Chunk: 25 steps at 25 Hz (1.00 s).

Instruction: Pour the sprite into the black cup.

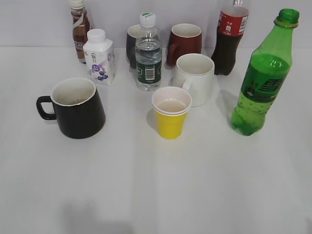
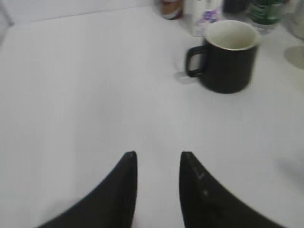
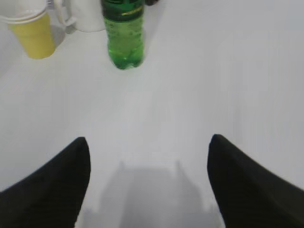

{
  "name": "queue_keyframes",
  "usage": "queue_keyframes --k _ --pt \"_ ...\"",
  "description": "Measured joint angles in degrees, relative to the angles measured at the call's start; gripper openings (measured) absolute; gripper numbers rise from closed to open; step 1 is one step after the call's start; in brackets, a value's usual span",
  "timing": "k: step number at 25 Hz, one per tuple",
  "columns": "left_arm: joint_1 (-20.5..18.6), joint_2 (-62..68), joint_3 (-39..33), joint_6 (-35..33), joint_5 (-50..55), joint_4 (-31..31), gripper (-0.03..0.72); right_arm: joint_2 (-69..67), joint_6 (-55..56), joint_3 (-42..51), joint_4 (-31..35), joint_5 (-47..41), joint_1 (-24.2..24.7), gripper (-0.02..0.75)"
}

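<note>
The sprite (image 1: 262, 75), a tall green bottle with its cap on, stands upright at the right of the table; it also shows in the right wrist view (image 3: 123, 33). The black cup (image 1: 78, 108) stands at the left, handle to the left, white inside; it also shows in the left wrist view (image 2: 229, 54). My left gripper (image 2: 158, 154) is open and empty, well short of the cup. My right gripper (image 3: 148, 140) is wide open and empty, short of the sprite. Neither gripper shows in the exterior view.
A yellow paper cup (image 1: 170, 113) and a white mug (image 1: 195, 78) stand in the middle. Behind them are a clear water bottle (image 1: 148, 53), a white carton (image 1: 100, 57), a brown drink bottle (image 1: 80, 30), a dark mug, a dark red mug (image 1: 184, 43) and a cola bottle (image 1: 230, 36).
</note>
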<state>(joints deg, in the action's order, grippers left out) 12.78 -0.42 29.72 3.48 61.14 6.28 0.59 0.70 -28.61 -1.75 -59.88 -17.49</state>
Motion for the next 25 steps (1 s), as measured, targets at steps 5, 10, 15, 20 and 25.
queue_keyframes --k 5,10,15,20,25 --pt "-10.1 0.0 0.0 0.0 0.0 0.0 0.239 0.0 0.0 0.0 0.0 0.1 8.5 0.575" --pt "-10.5 -0.1 0.0 0.0 -0.1 0.0 0.239 0.0 0.0 0.1 0.1 0.3 11.2 0.574" --pt "-10.5 -0.1 0.0 -0.1 -0.1 0.0 0.239 0.0 0.0 0.1 0.1 0.3 11.3 0.574" --pt "-10.5 -0.1 0.0 -0.1 -0.1 0.0 0.239 0.0 0.0 0.1 0.1 0.3 11.3 0.574" --pt "-10.5 -0.1 0.0 -0.1 -0.1 0.0 0.239 0.0 0.1 0.1 0.1 0.3 11.3 0.574"
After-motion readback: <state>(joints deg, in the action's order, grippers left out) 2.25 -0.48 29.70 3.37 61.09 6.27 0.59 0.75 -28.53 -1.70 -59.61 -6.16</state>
